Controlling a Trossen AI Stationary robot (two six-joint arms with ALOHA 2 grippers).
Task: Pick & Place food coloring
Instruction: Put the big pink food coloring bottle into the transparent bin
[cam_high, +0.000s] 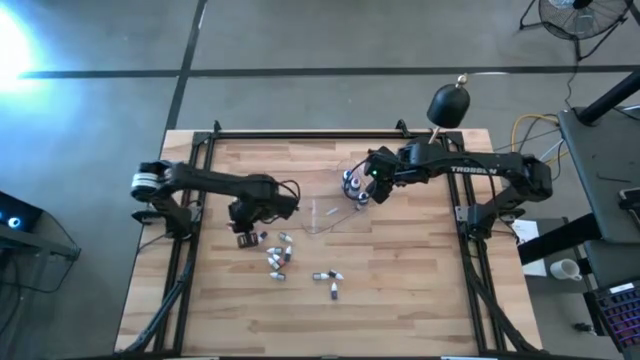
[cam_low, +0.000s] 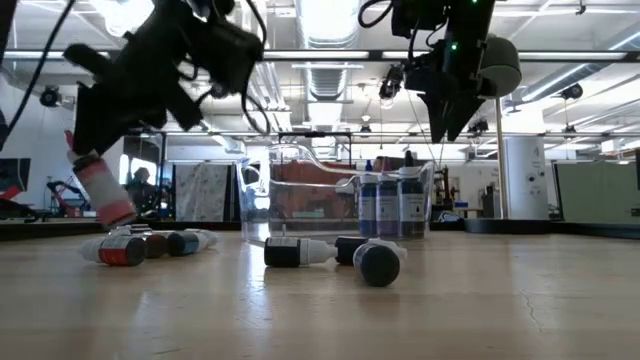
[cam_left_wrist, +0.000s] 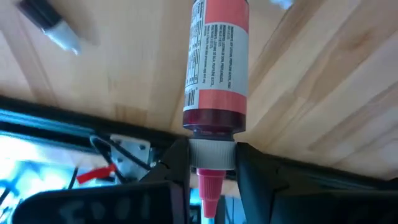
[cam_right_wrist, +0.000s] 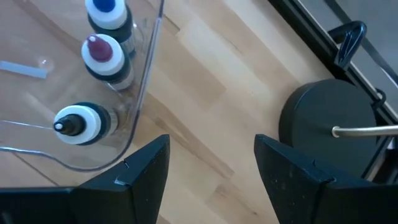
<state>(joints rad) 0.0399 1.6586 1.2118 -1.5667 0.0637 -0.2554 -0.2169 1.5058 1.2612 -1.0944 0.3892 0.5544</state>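
Note:
A red food coloring bottle (cam_left_wrist: 217, 62) with a white collar hangs from my left gripper (cam_left_wrist: 211, 163), which is shut on it over the table's left half (cam_high: 246, 238). Several more small bottles lie on their sides on the wood (cam_high: 278, 258) (cam_high: 328, 277). Three others stand upright (cam_right_wrist: 102, 53) in the far right corner of the clear plastic tray (cam_high: 322, 215). My right gripper (cam_right_wrist: 211, 155) hovers open above that corner of the tray (cam_high: 366, 190), holding nothing. My left gripper pinches the red bottle's white collar (cam_left_wrist: 211, 149), just below its red nozzle, between the two fingers. The fingers slant downward and the nozzle points back between them. The bottle's body (cam_low: 100, 190) hangs tilted below the fingertips, clear of the table.
A black domed lamp (cam_high: 448, 103) stands at the table's far edge, behind my right arm. Loose bottles (cam_low: 300, 252) (cam_low: 125, 248) lie between the tray and the near edge. Black frame rails (cam_high: 190, 250) run along the table's sides.

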